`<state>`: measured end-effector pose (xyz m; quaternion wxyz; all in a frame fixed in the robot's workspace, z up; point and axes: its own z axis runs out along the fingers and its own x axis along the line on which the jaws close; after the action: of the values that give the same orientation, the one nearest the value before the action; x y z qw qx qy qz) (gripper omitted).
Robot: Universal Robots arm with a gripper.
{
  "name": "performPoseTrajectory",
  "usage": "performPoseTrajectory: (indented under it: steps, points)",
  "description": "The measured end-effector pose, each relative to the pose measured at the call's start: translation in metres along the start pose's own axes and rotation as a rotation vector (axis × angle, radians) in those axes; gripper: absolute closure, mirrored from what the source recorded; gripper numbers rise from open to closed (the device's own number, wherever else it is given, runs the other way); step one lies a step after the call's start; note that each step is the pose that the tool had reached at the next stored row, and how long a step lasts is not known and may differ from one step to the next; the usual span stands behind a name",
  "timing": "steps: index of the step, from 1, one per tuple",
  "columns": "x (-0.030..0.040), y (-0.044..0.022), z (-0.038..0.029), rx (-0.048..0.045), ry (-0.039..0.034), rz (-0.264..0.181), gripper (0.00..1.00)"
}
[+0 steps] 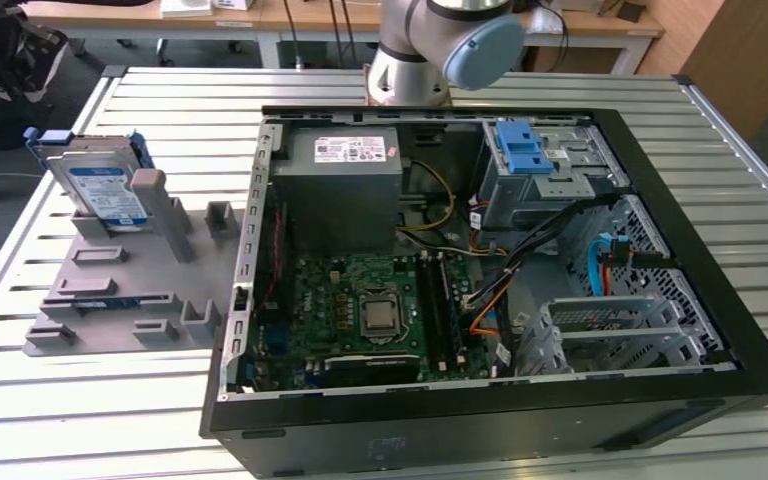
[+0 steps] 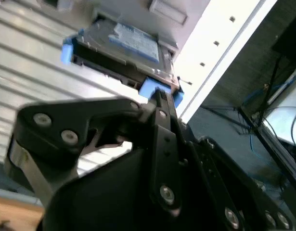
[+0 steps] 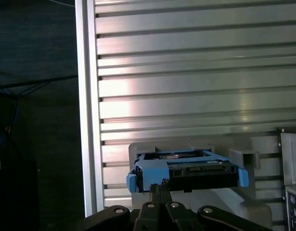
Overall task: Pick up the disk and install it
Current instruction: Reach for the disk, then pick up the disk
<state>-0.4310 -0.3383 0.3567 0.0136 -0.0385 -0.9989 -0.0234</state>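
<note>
Standing on edge in a grey plastic slotted holder point(image 1: 104, 300) at the exterior view's left: flat silver rectangular disk point(image 1: 101, 185), blue-and-white label, blue plastic bracket. Ribbed metal worktop point(image 1: 77, 420) underneath. Open black computer case point(image 1: 491, 420) just beside. First wrist view: black hand point(image 3: 160, 187), tips together, gripping nothing.

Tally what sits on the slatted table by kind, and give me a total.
Disk: 1
Grey holder fixture: 1
Open computer case: 1
Memory stick: 1
Total: 4
</note>
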Motion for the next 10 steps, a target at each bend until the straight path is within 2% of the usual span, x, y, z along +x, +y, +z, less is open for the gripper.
performPoseTrajectory:
  steps: [10]
  points:
    - [0.0006, 0.0000, 0.0000, 0.0000, 0.0001, 0.000, 0.89]
